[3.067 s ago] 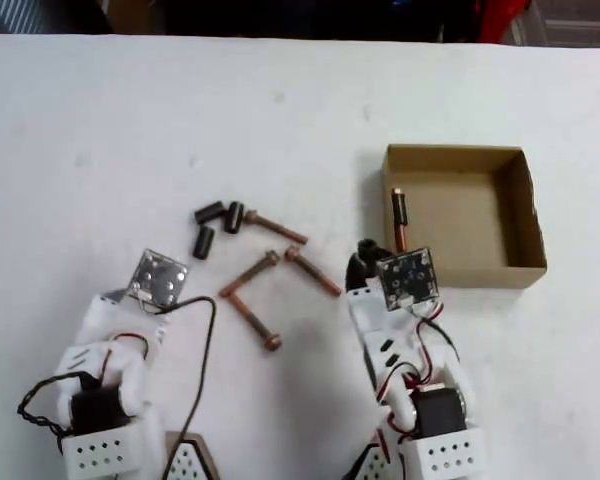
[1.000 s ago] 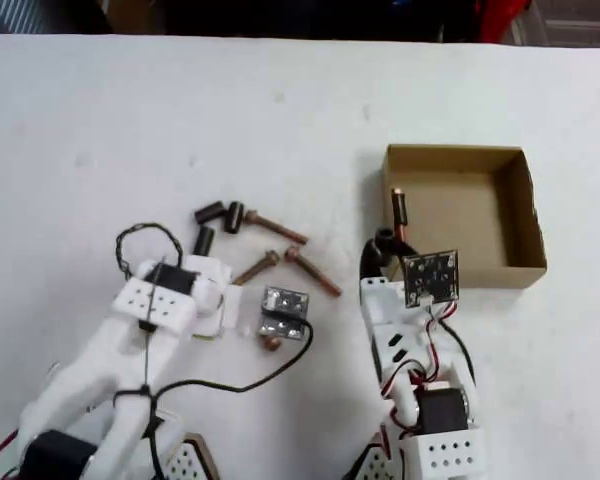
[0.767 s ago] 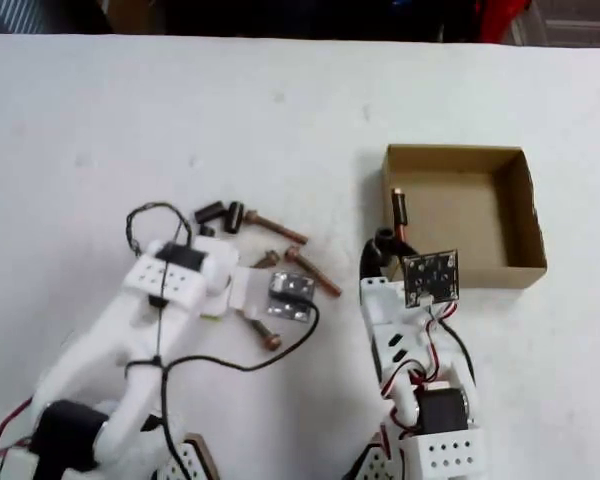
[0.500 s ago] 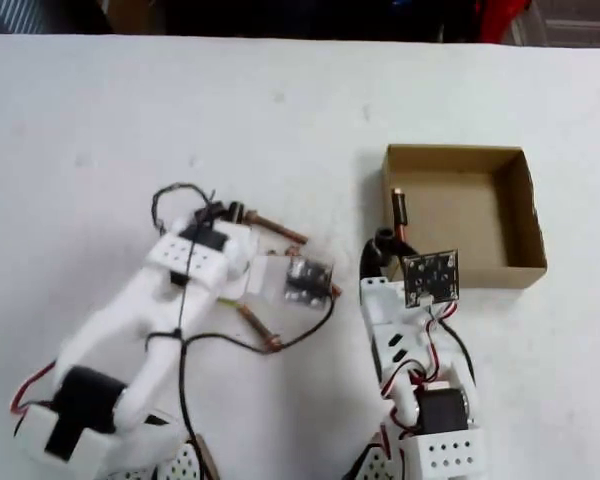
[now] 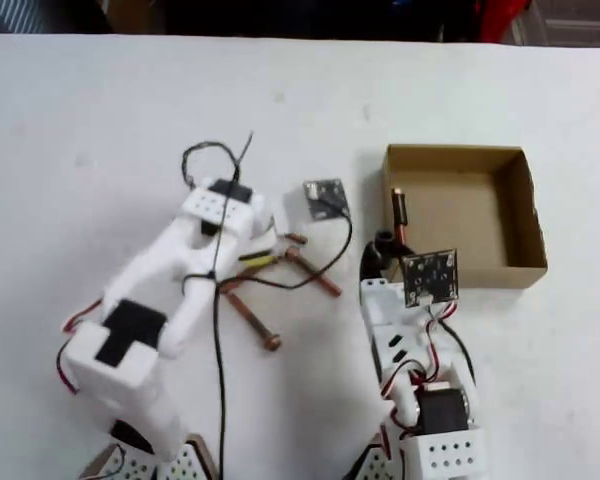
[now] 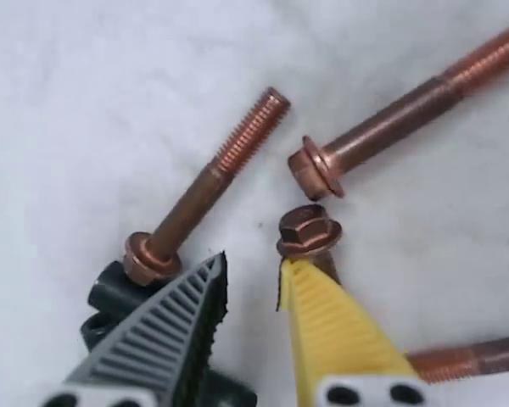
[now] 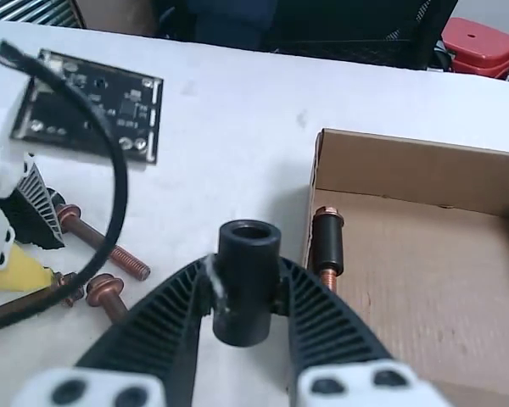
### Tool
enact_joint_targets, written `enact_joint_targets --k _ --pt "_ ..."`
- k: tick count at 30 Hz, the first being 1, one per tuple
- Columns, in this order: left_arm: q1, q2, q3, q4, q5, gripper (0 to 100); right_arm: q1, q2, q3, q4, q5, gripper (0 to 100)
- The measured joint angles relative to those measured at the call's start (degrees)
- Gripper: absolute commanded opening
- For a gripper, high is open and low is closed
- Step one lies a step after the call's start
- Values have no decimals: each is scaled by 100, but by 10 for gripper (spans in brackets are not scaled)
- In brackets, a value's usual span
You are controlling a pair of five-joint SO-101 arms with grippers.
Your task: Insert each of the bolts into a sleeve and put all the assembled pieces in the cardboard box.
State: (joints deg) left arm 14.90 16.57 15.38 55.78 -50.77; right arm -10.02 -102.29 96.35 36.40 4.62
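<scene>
Right gripper [image 7: 244, 270] clamps a sleeve [image 7: 248, 292] upright, bore up, beside the box's [image 7: 424, 170] left wall, likely to take a bolt; left gripper [image 6: 251, 264], narrowly parted, hangs over loose bolts [image 6: 229, 165] mid-worktop.

Nothing here that I can read; the small circuit board [image 5: 325, 198] near the cardboard box [image 5: 455, 153] carries tiny pale marks, too small to make out
</scene>
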Motion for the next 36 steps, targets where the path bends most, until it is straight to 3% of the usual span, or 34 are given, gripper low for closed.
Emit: enact_joint_targets --k 6,14,24,36 --pt "0 237 -976 818 624 132 0 0 0 18 0 16" --pt "9 237 -1363 1380 1081 132 0 0 0 18 0 16" --pt "62 246 -1240 1451 1881 132 0 0 0 18 0 16" --pt "273 246 -985 1451 1960 132 0 0 0 18 0 16"
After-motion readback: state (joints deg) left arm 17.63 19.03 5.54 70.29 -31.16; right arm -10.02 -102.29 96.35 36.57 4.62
